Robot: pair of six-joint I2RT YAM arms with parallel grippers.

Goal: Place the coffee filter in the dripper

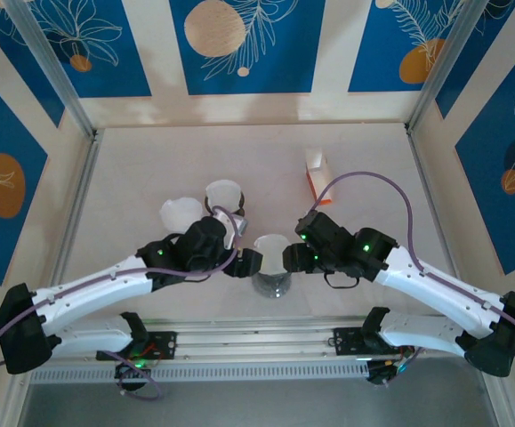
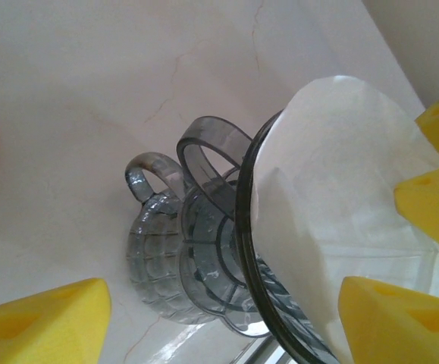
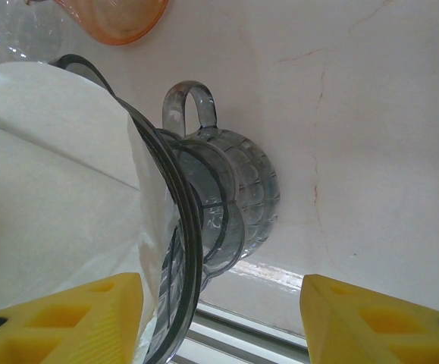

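Filter (image 2: 340,182) sits in the dripper (image 2: 243,227), with the white cone poking up past the dark rim. The dripper looks stacked on a ribbed glass cup (image 2: 155,258) with a handle, though the joint is hard to read. The stack is near-centre on the table (image 1: 373,151), between the arms.

Left gripper (image 1: 249,261) is just left of the stack, yellow pads (image 2: 45,322) spread wide either side, one over the paper. Right gripper (image 1: 293,258) is just right of it, also spread, one pad (image 3: 75,318) at the filter side and the other clear.

Two more white filters (image 1: 181,213) lie further left. An orange-white box (image 1: 317,173) is further back, a little right of centre.
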